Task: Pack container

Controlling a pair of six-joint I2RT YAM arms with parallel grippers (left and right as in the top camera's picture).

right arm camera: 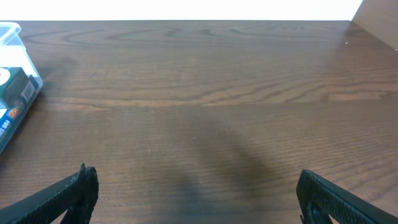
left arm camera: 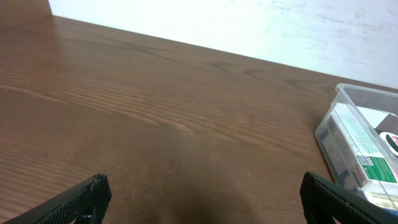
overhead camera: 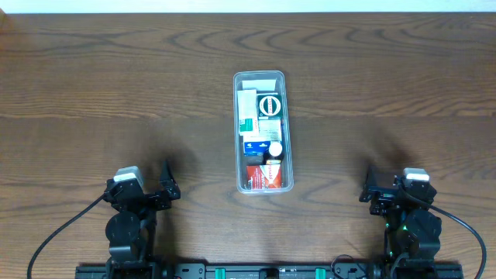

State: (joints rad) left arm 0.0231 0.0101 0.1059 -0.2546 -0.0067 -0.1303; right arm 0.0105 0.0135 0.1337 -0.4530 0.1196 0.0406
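Observation:
The clear plastic container [overhead camera: 237, 132] stands lengthwise in the middle of the table, filled with several small boxes: white and green ones at the far end, a blue one in the middle, a red one [overhead camera: 262, 177] at the near end. Its corner shows at the right of the left wrist view [left arm camera: 339, 93] and at the left edge of the right wrist view [right arm camera: 12, 37]. My left gripper [overhead camera: 155, 186] [left arm camera: 202, 193] is open and empty near the front left. My right gripper [overhead camera: 380, 186] [right arm camera: 196, 190] is open and empty near the front right. Both are well apart from the container.
The dark wooden table [overhead camera: 116, 93] runs to a white wall at the far side. Cables trail from both grippers toward the front edge.

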